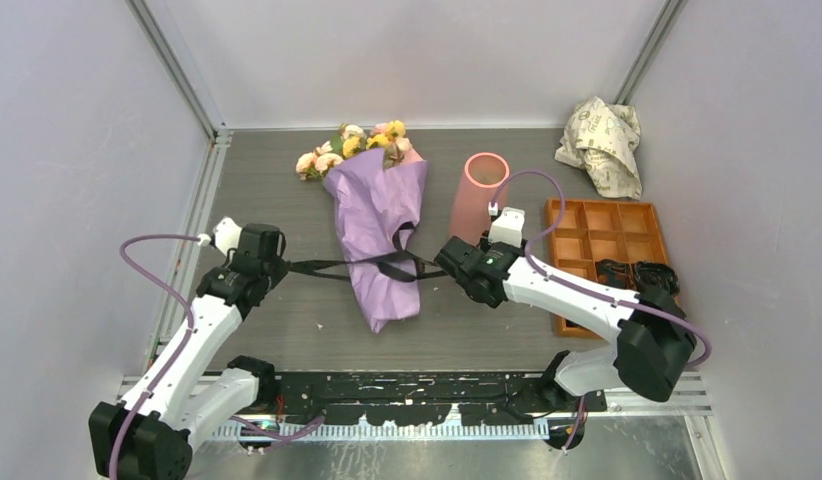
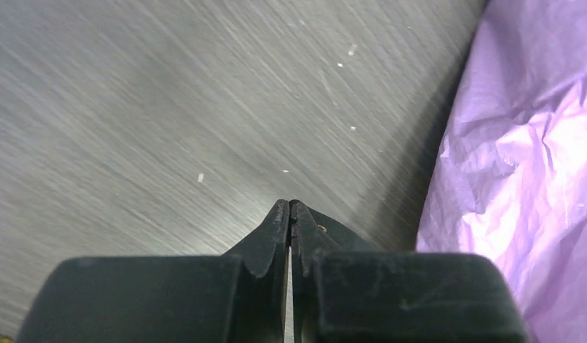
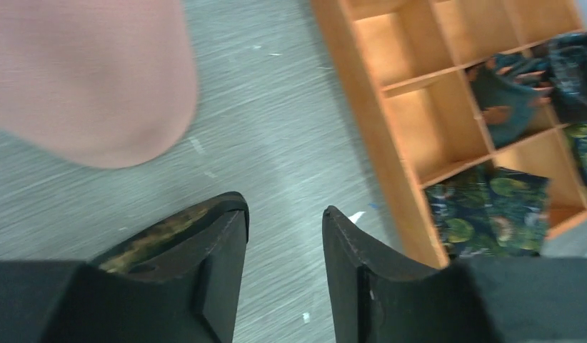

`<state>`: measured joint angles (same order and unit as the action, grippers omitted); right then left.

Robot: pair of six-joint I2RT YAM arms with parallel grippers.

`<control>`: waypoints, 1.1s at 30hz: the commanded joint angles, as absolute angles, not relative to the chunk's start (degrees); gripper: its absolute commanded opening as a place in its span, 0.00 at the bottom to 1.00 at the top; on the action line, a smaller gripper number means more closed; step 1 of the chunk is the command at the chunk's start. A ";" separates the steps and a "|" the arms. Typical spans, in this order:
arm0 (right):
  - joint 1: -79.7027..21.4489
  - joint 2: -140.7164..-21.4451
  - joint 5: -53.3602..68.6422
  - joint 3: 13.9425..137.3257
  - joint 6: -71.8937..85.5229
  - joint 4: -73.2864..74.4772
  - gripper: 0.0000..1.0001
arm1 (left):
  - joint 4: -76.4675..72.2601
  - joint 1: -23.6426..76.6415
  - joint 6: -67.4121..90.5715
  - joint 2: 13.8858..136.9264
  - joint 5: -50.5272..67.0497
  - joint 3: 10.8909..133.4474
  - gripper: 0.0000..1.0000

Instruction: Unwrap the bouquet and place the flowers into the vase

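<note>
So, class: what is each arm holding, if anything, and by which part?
The left fingers pinch the black ribbon by its free end; the right fingers are apart, holding nothing.

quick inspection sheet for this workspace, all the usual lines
surface: grey wood-grain table, a few white specks
job's things: bouquet lying flat, still wrapped; black ribbon stretched sideways; vase upright beside it
clutter: crumpled printed paper far right; orange compartment tray, dark items in some compartments
grippers: left gripper shut on the ribbon's end; right gripper open, holding nothing
cables: purple cable looped on each arm
surroundings: pale walls, metal frame posts
</note>
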<state>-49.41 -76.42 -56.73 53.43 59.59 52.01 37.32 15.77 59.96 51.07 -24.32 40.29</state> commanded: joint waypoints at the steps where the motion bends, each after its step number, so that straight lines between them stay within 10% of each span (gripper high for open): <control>1: -48.38 -77.68 -65.26 55.30 65.09 63.19 0.53 | 40.53 14.42 59.29 49.74 -31.54 40.37 0.05; 10: -48.78 -70.34 -57.74 57.13 51.98 53.18 0.61 | 45.60 14.42 56.23 45.12 -30.98 44.51 0.43; 22: -52.54 -65.00 -16.70 50.98 36.73 25.14 0.61 | 34.63 14.46 49.49 39.14 -9.82 45.86 0.41; 33: -57.47 -83.17 -14.94 52.20 33.89 14.94 0.58 | 42.35 14.48 47.45 35.66 -10.36 55.26 0.41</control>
